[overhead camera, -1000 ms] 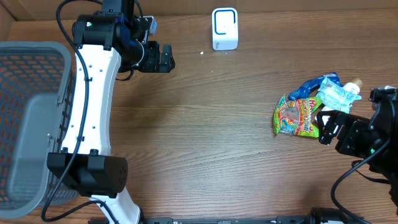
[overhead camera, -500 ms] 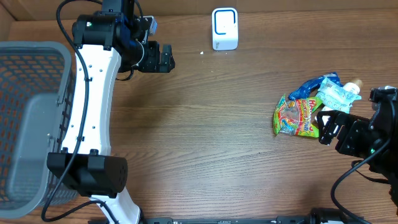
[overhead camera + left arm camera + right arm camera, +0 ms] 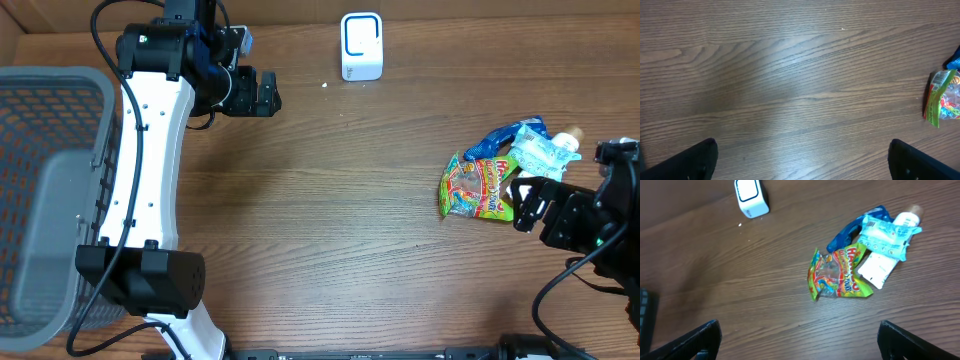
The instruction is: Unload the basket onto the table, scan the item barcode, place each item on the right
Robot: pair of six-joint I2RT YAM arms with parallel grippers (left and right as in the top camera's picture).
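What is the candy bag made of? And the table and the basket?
Candy bag: likely thin shiny plastic film; it is crinkled, with a see-through window.
Table: wood or wood-look laminate, with matte grain lines.
Basket: probably grey plastic mesh.

Green-yellow candy bag [image 3: 476,188], white scanner [image 3: 361,46], grey mesh basket [image 3: 60,110]

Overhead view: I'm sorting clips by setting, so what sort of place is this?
Probably a mock checkout bench: a small white scanner-like box, a grey mesh basket, and snack packets piled on a wooden table.
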